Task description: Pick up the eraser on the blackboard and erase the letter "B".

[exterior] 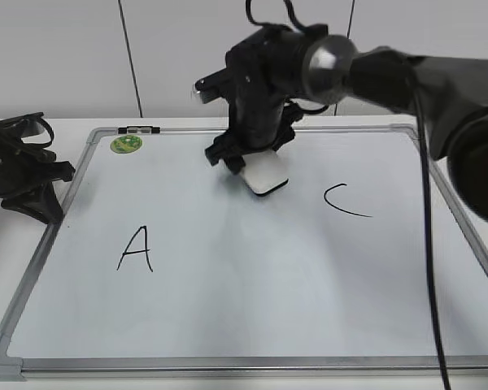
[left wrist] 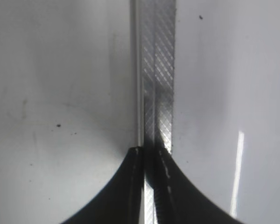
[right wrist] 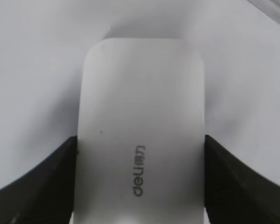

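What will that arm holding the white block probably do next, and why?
Probably lift the eraser a little and check the board. The right hand is clamped on its two sides, and it rests on the blackboard between the "A" and the "C". No "B" shows there, though some may hide under the block, so one more short wipe may be needed.

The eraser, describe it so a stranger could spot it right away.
On the large white silver-framed blackboard, look at the upper middle, between the black letters A and C. The white rounded-rectangular plastic eraser sits clamped in the right end effector, unlike the small round green magnet.
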{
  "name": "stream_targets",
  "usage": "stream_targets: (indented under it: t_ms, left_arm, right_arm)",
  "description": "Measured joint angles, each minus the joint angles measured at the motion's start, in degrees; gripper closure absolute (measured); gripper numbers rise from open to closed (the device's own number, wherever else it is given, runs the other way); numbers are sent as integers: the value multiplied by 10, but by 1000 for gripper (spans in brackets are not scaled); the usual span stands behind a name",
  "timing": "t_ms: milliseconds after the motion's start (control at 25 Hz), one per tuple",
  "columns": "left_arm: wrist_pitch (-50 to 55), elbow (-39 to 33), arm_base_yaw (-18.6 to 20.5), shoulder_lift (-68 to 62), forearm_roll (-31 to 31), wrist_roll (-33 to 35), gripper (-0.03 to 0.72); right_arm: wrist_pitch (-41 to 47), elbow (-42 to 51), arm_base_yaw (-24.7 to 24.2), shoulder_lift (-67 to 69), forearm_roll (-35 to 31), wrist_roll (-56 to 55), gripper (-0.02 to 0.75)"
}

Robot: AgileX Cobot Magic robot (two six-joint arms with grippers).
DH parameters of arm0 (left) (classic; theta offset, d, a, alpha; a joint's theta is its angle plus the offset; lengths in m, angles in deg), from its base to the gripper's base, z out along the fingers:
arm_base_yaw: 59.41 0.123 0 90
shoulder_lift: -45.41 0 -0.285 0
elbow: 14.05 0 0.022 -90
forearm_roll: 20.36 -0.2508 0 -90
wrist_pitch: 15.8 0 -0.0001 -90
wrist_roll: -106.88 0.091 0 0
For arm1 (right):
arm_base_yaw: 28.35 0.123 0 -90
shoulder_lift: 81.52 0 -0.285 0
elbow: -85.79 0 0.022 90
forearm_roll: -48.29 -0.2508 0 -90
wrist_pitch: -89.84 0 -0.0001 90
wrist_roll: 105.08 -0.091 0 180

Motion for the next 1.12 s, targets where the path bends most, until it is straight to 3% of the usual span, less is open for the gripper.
stream_targets:
  t_ms: [400, 680, 920, 1120]
  left_arm:
    - [0, 0, 0, 0, 0, 0, 642]
    - [0, 0, 0, 0, 0, 0, 642]
    - [0, 0, 0, 0, 0, 0, 642]
    - [0, 0, 0, 0, 0, 0, 642]
  right_arm:
    - [111, -1, -6, -88, 20, 2, 205]
    - [145, 21, -41, -120, 17, 5, 205]
    - [104, 165, -90, -223, 15, 10, 205]
    - [-7, 351, -125, -347, 11, 11, 205]
